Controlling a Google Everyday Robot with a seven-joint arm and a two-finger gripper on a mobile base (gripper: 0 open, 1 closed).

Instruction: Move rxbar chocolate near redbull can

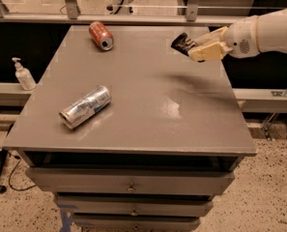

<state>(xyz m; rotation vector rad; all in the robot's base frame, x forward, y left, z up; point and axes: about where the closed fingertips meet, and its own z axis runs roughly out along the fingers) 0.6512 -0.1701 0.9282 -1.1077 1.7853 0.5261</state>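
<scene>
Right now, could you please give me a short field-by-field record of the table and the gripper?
gripper: above the table's far right corner, shut on the rxbar chocolate
rxbar chocolate: held clear of the surface
redbull can: on its side, near left part of the table
red soda can: on its side, by the far edge
table: grey, drawers below
pump bottle: upright on the ledge to the left
task status: bar not yet near redbull can

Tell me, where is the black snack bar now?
In the camera view, the rxbar chocolate sits in the gripper over the table's far right corner, well away from the redbull can.
</scene>
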